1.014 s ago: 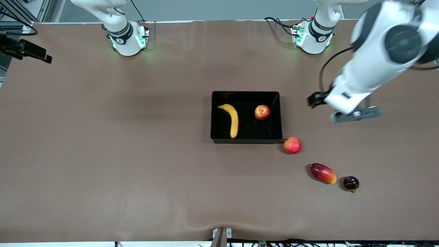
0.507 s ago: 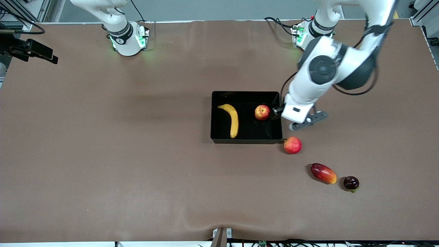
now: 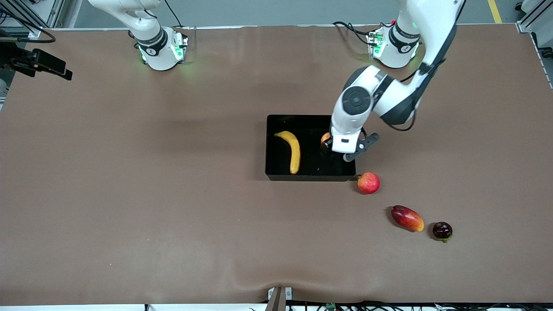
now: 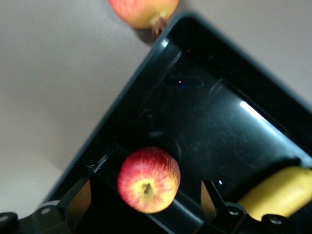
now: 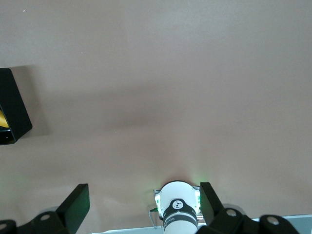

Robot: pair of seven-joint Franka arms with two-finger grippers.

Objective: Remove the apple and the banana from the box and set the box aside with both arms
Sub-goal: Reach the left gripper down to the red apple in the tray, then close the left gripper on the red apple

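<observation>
The black box (image 3: 311, 175) sits mid-table. In it lie the yellow banana (image 3: 294, 151) and the red apple with yellow blotches (image 3: 324, 139), which my left hand mostly covers in the front view. My left gripper (image 3: 341, 152) hangs over the box's end toward the left arm. In the left wrist view the left gripper (image 4: 144, 197) is open, its fingers (image 4: 78, 202) wide on either side of the apple (image 4: 148, 179) and apart from it. The banana (image 4: 280, 192) and the box wall (image 4: 122, 112) show there too. My right gripper (image 5: 144, 207) is open and empty, waiting high over bare table.
A red pomegranate (image 3: 368, 182) lies just outside the box's corner, nearer the front camera. It also shows in the left wrist view (image 4: 144, 9). A red-orange mango-like fruit (image 3: 407, 218) and a dark purple fruit (image 3: 442, 230) lie nearer still, toward the left arm's end.
My left arm swung in from over the table at the left arm's end to over the box, its gripper now over the apple. Fruits and box have not moved.
</observation>
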